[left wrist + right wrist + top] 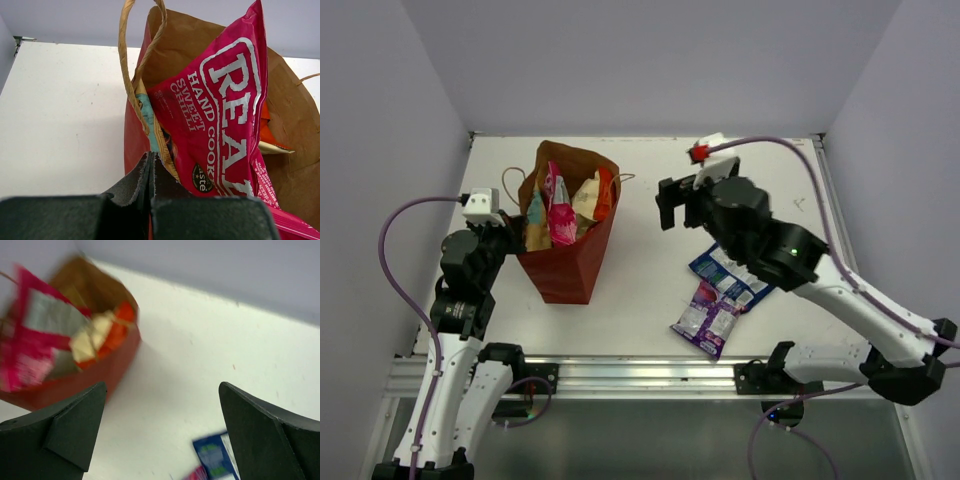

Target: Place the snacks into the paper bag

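Left fingers (131, 192) apparently pinch paper bag (190, 45).

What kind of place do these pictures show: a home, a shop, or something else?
Most likely a robot test bench in a lab: a bare white table boxed in by plain walls, with two arms bolted to a metal rail at its near edge.
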Controlling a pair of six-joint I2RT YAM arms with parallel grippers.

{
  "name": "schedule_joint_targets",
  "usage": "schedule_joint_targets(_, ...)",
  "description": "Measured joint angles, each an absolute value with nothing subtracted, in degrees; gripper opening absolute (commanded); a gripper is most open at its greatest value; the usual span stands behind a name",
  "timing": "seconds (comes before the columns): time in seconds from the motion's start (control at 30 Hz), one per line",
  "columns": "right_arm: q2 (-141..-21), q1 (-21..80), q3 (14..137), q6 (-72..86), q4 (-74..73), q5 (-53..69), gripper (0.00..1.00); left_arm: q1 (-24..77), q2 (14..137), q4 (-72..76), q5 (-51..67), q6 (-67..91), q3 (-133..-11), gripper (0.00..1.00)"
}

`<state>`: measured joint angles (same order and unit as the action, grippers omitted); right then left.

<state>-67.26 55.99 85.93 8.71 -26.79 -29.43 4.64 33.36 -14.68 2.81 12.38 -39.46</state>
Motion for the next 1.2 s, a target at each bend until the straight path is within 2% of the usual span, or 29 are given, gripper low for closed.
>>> schedule_joint_targets(0.17,-76.23,54.22,71.75,13.15,-31.94,-33.17,0.99,4.69,33.41,-14.66,2.81,12.38,-39.46,0.00)
schedule_joint_targets(0.27,-82.81,53.84,67.24,15.53,-35.97,-33.87,0.99,4.69,33.47,-14.66,2.83,12.38,-39.46,0.00)
schedule_joint_targets(0.43,-85.86,53.06,66.24,18.76,-39.40,-35.42,0.99,4.69,33.52,-14.66,2.83,12.36,-39.46,0.00)
schedule_joint_targets(0.87,-97.54,46.74,57.93,22.20,-34.37,-31.83,0.98,4.71,33.52,-14.66,2.83,12.32,-39.46,0.00)
schedule_joint_targets(1.2,-97.65,44.36,57.89,23.49,-32.18,-32.23,0.93,4.95,33.50,-14.66,2.83,12.23,-39.46,0.00)
